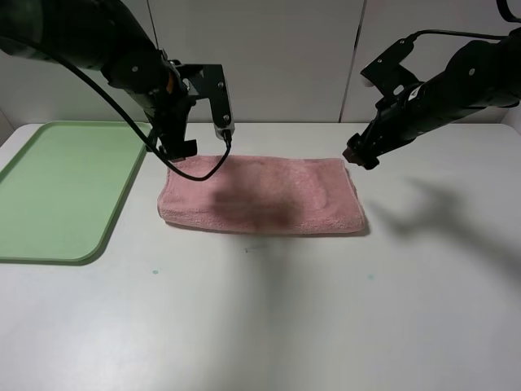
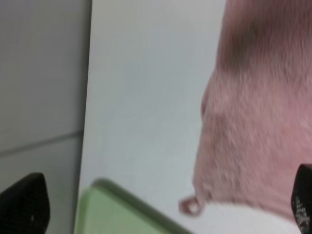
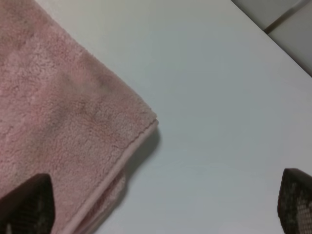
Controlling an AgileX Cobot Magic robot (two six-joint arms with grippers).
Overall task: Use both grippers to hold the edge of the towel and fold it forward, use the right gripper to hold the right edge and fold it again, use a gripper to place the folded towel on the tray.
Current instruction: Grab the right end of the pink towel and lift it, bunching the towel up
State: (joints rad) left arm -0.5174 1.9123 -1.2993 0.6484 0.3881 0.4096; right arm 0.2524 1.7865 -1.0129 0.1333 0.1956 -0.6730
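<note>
Black left arm (image 1: pixel 106 45) bears an orange mark (image 1: pixel 171 83); slimmer black right arm (image 1: pixel 456 85) carries looping cables (image 1: pixel 456 34).

The white tabletop (image 1: pixel 269 326) lies softly shadowed. Behind the left claw (image 1: pixel 203 138) and right claw (image 1: pixel 360 153) stands a pale panelled wall (image 1: pixel 277 57)

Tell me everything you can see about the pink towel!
The pink towel is fluffy terry cloth, folded once into a long double-layered rectangle. It lies flat on the white table, beside the green tray but not touching it. One corner has a tiny loop; a stitched hem runs along its edge. Nothing grips it.
</note>
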